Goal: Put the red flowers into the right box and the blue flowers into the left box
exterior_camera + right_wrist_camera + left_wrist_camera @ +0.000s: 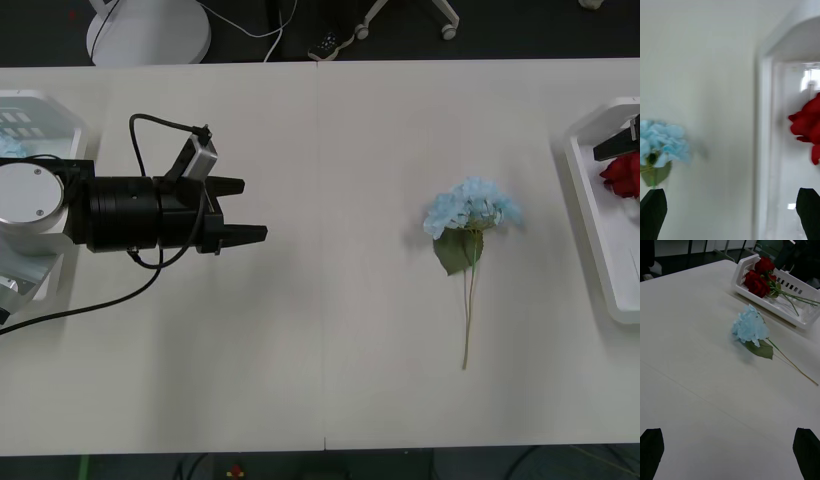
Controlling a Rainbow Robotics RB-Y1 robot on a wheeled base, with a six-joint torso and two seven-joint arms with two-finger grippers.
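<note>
One blue flower (472, 210) lies on the white table (330, 330) right of centre, its stem pointing toward the near edge. My left gripper (243, 211) hovers open over the table's left half, its black fingers aimed at that flower (750, 328) from well short of it. Red flowers (624, 174) lie in the right box (588, 205) at the right edge. My right gripper (730, 213) is open above that box's rim (763, 150), with a red flower (810, 127) on one side and the blue flower (662, 144) on the other. The left box (50, 105) holds a bit of blue (10, 148).
A table seam (320, 260) runs front to back down the middle. The left arm's cable (150, 275) loops over the table beside the wrist. Chair bases and a cable lie on the dark floor beyond the far edge.
</note>
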